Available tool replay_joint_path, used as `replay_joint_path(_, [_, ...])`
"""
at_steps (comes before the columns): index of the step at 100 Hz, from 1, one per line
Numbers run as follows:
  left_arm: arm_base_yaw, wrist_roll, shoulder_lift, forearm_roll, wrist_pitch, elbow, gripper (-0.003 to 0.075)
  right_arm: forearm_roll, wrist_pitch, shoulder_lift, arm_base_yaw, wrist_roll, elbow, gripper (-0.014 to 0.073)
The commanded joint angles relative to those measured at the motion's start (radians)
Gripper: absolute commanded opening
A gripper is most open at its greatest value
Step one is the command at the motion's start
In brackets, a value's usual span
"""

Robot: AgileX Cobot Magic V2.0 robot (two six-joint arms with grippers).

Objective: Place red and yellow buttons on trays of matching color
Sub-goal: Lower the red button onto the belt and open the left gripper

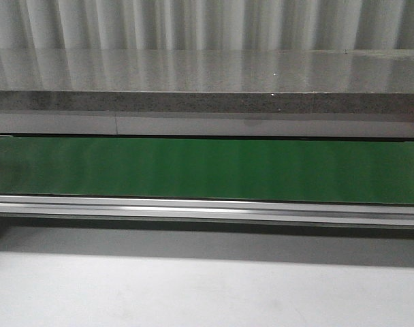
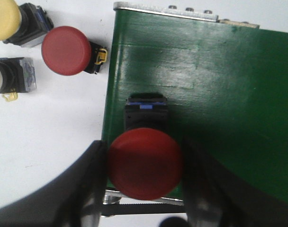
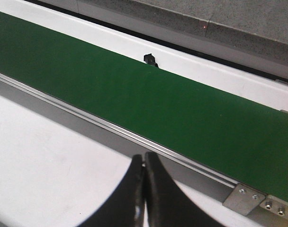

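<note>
Your left gripper (image 2: 145,189) is clamped on a red button (image 2: 145,163) over the green belt (image 2: 220,104). Right gripper (image 3: 144,189) closed, holding nothing, beside the belt.

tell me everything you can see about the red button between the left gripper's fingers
The red button has a wide, round, smooth mushroom cap, matte red and plastic-looking, seen from above in the left wrist view. Behind the cap sits a black body with a small blue strip. It lies at the end of the green belt, near the belt's edge beside the white table. The left gripper brackets the cap, one dark finger at each side, close against it; firm contact cannot be confirmed.
</note>
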Motion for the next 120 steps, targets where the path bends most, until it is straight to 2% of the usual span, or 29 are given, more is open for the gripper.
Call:
replay_joint_path(1, [-0.009,0.000,-0.031,0.001,-0.012,-0.022,0.0169,0.006,-0.067,0.009,-0.002,-0.009,-0.022,-0.0066])
replay_joint_path(7, [-0.009,0.012,-0.031,-0.010,-0.019,-0.022,0.0237,0.006,-0.067,0.009,-0.002,-0.009,-0.022,-0.0066])
replay_joint_path(22, [-0.009,0.023,-0.034,-0.060,-0.048,-0.025,0.0528,0.006,-0.067,0.009,-0.002,-0.009,-0.022,-0.0066])
replay_joint_path(29, [-0.009,0.023,-0.040,-0.085,-0.073,-0.025,0.0586,0.006,-0.067,0.009,-0.002,-0.009,-0.022,-0.0066])
replay_joint_path(57, [0.003,0.025,-0.098,-0.140,-0.137,-0.047,0.0585,0.006,-0.067,0.009,-0.002,-0.009,-0.022,-0.0066])
replay_joint_path(100, [0.247,0.025,-0.031,-0.064,0.030,-0.068,0.0585,0.006,-0.067,0.009,-0.002,-0.009,-0.022,-0.0066])
replay_joint_path(120, [0.296,0.025,0.082,-0.036,0.062,-0.068,0.0585,0.006,-0.067,0.009,-0.002,-0.009,-0.022,-0.0066])
